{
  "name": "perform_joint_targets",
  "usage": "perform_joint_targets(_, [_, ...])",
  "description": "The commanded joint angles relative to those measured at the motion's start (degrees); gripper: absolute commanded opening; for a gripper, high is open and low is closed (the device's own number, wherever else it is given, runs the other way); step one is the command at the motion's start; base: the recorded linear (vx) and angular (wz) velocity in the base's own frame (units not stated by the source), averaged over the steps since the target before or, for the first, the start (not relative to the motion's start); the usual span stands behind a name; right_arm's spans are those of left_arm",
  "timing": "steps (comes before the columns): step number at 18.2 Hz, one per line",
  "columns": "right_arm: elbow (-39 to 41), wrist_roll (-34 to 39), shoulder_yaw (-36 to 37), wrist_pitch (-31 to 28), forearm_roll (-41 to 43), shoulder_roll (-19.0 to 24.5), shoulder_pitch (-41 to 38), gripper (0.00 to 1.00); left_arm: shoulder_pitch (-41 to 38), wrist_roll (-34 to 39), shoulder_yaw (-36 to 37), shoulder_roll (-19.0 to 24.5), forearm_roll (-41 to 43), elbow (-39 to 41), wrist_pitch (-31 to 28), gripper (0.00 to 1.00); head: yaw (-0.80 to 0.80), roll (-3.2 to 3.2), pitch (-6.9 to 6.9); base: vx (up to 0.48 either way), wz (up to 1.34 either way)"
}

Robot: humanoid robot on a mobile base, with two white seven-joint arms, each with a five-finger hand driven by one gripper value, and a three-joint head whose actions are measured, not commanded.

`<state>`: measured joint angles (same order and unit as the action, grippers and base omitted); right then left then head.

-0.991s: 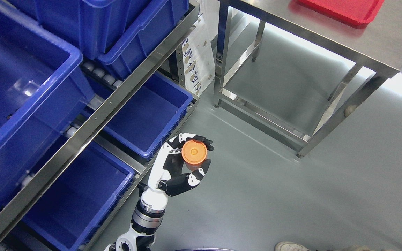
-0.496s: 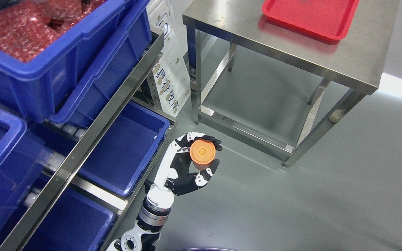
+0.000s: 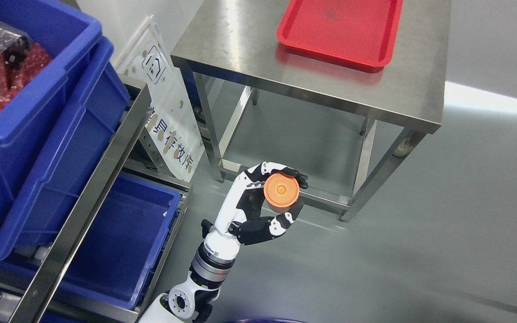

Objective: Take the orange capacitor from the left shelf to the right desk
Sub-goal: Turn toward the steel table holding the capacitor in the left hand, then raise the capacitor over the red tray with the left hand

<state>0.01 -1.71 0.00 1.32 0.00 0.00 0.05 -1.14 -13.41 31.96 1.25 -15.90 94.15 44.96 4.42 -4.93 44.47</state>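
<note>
Head view: the left robot hand (image 3: 281,199), white with black finger segments, enters from the lower left and is clasped around the round orange capacitor (image 3: 281,190), with black fingertips (image 3: 295,172) over its upper edge and a thumb under its lower edge. The orange capacitor is held in the air over the grey floor (image 3: 420,251), its flat circular face turned toward the camera. It is outside the blue plastic bins (image 3: 38,130) of the metal shelf (image 3: 101,179) at the left, so the pick-up stage is judged complete. The stainless-steel desk (image 3: 249,58) stands at the upper middle, carrying a red rectangular plastic tray (image 3: 375,58); the capacitor appears below the front edge of the desk, near its lower crossbar, and touches neither the desk top nor the tray. Remaining stages, as judged: raise the capacitor to desk height, carry it over the desk top, set it down and release. The right robot hand is not visible.
</note>
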Motion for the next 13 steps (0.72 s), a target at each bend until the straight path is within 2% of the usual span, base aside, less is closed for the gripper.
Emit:
perform_joint_targets(1, [0.99, 0.04, 0.7, 0.08, -0.18, -1.0, -1.19, 1.0, 5.69, 0.05, 4.16, -0.25, 0.0, 0.06, 0.04, 0.02, 0.0, 0.0, 0.0, 0.188, -0.24])
perform_joint_targets(4, [0.99, 0.04, 0.7, 0.08, -0.18, -1.0, -1.19, 1.0, 12.54, 1.63, 4.34, -0.25, -0.35, 0.06, -0.3, 0.02, 0.0, 0.0, 0.0, 0.185, -0.21])
perform_joint_targets(7, [0.99, 0.04, 0.7, -0.01, -0.18, -1.0, -1.19, 1.0, 17.65, 7.42, 4.69, -0.25, -2.02, 0.06, -5.22, 0.03, 0.0, 0.0, 0.0, 0.184, -0.16])
perform_joint_targets(13, [0.99, 0.04, 0.7, -0.01, -0.18, -1.0, -1.19, 1.0, 25.64, 8.49, 4.87, -0.25, -4.92, -0.11, -11.28, 0.03, 0.0, 0.0, 0.0, 0.183, -0.04])
